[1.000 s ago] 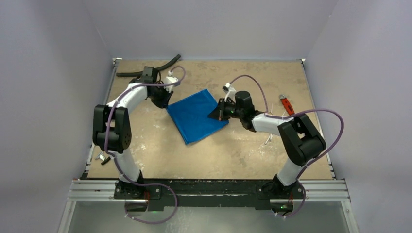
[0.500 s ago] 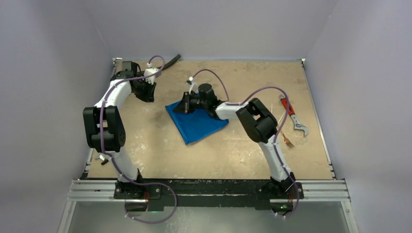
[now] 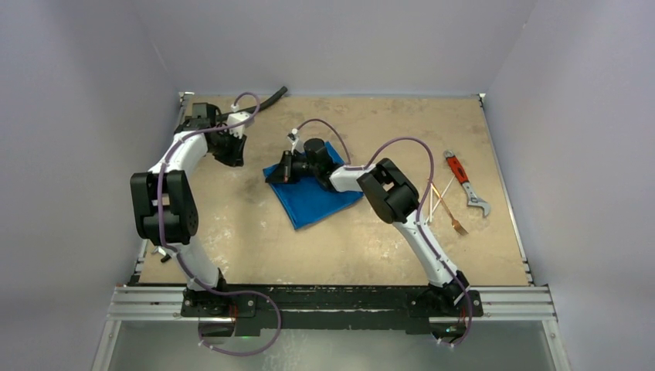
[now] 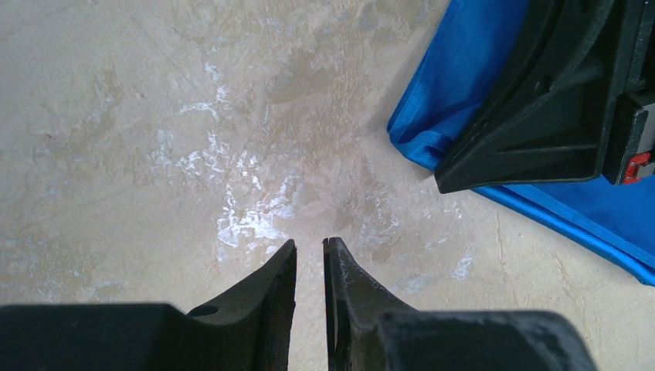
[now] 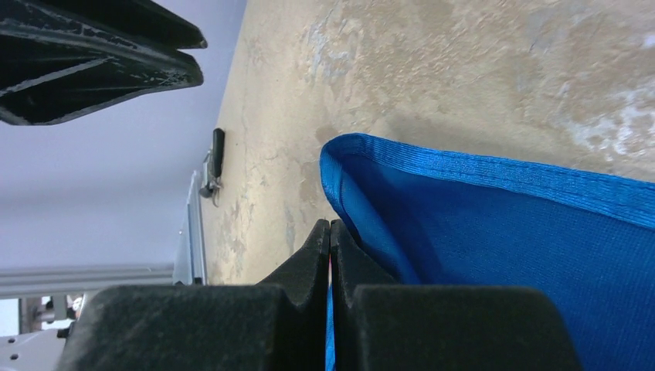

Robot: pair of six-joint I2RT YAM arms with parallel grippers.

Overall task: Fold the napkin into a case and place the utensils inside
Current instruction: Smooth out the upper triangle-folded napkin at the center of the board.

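The blue napkin (image 3: 323, 202) lies folded mid-table. My right gripper (image 3: 283, 171) is at its left corner, shut with nothing between the right gripper (image 5: 330, 224) jaws. My left gripper (image 3: 235, 156) hovers left of the cloth, apart from it. In the left wrist view the left gripper (image 4: 309, 243) shows a narrow gap with bare table through it, and the napkin's corner (image 4: 463, 77) sits under the right fingers (image 4: 533, 116). The utensils (image 3: 446, 207) lie on the table at the right, untouched.
A red-handled wrench (image 3: 462, 179) lies right of the utensils. A black hose (image 3: 268, 98) rests along the back edge, behind the left arm. The enclosure's walls close in the table on three sides.
The right arm swept left across the napkin. The left arm drew back toward the far left.
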